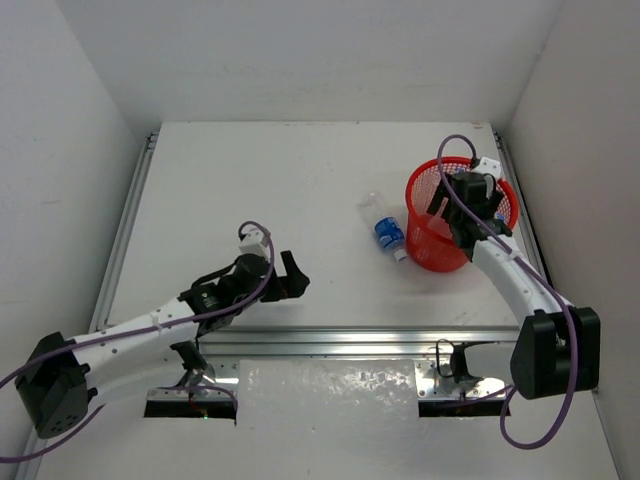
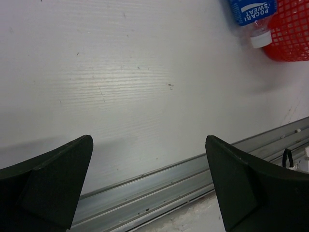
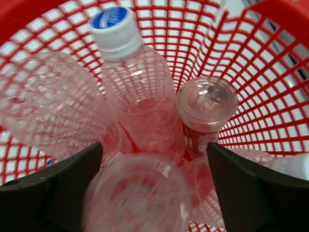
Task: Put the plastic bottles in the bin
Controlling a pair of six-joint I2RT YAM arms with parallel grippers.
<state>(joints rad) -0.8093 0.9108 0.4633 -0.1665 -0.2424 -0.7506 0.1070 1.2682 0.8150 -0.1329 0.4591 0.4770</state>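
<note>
Bottle with blue label (image 1: 387,231) lies ahead and right of the left pincer (image 2: 148,142), just beside the bin (image 1: 435,250); probably light, slick, crushable, best pinched mid-body. Left pincer gapes empty; right pincer (image 3: 154,147) hangs spread above binned bottles (image 3: 140,92).

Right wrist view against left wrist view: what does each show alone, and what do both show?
Only the right wrist view: the inside of the bin, where clear bottles are piled, one with a blue cap. Only the left wrist view: the blue-label bottle lying on the table outside the bin, its white cap beside the mesh wall, and a metal rail. Both: the red bin, and an open gripper, the right gripper in one, the left gripper in the other.
</note>
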